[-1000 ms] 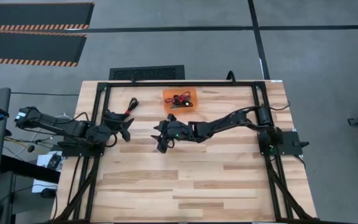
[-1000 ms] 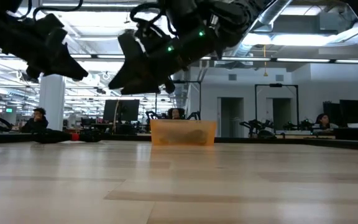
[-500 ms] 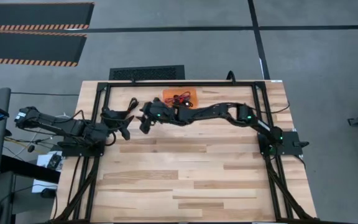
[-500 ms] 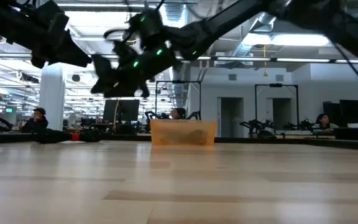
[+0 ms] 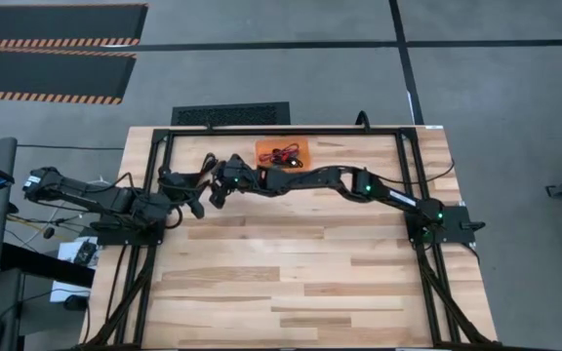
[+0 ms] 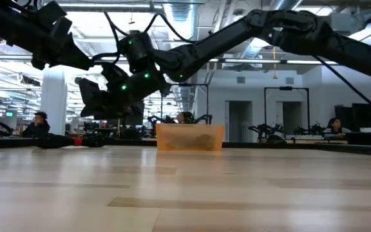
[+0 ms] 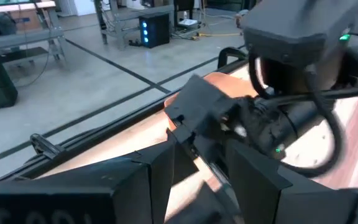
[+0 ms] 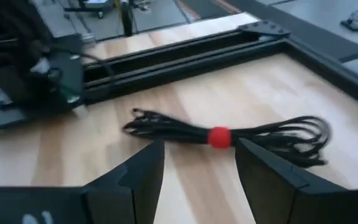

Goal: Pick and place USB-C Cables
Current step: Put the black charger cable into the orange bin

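A black USB-C cable (image 5: 208,163), folded and bound with a red tie (image 8: 219,136), lies flat on the wood near the table's far-left corner. My right gripper (image 5: 217,193) hangs open in the air just on its near side, arm stretched far across the table; in the right wrist view the cable (image 8: 229,134) lies ahead of the open gripper (image 8: 201,171). More cables (image 5: 281,154), red and black, lie in the orange tray (image 5: 299,146). My left gripper (image 5: 198,200) waits open beside the right one, raised off the table (image 7: 197,186).
A black frame rail (image 5: 281,131) runs along the far edge, with another down the left side (image 5: 154,166), close to the cable. The two grippers are crowded together near the far left. The orange tray (image 6: 190,137) stands by the far edge. Bare wood (image 5: 301,273) fills the near half.
My right arm has stretched out and swung from the table's middle toward the far-left, stopping over the near side of the black cable, beside the left gripper. It also came lower. The cable and tray have kept their places.
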Robot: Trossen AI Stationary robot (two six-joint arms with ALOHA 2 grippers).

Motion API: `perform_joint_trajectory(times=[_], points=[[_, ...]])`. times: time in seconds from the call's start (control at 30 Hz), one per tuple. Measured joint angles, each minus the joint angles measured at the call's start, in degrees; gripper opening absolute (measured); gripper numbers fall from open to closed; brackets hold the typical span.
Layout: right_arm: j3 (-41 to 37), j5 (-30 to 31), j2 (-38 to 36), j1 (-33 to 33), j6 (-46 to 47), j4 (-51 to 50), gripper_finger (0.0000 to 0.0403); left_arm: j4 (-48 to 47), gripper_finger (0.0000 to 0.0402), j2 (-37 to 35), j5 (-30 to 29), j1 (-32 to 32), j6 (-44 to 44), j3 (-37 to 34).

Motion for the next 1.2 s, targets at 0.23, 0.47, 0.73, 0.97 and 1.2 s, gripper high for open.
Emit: perform_joint_trajectory(times=[0.23,0.47,0.73,0.97,1.2], points=[[0.53,-0.08,0.41,-1.54,0.08,-1.36,0.022,0.07,0.0137,0.0,-1.41,0.0,-0.02,0.0],[0.53,-0.64,0.39,-2.26,0.13,-3.51,0.022,-0.5,0.0137,0.02,-2.93,0.16,-0.07,0.0],[-0.55,6.22,-7.22,-0.72,0.07,-12.48,0.022,0.25,0.0137,0.04,2.77,2.27,-3.08,-0.52],[-14.3,8.97,-23.33,2.35,-5.47,-11.49,0.022,-0.91,0.0137,0.02,4.99,0.93,-3.68,-0.52],[-44.08,8.64,-40.46,6.5,-2.19,6.65,0.022,-10.16,0.0137,0.04,5.0,-0.2,-14.67,-0.55]])
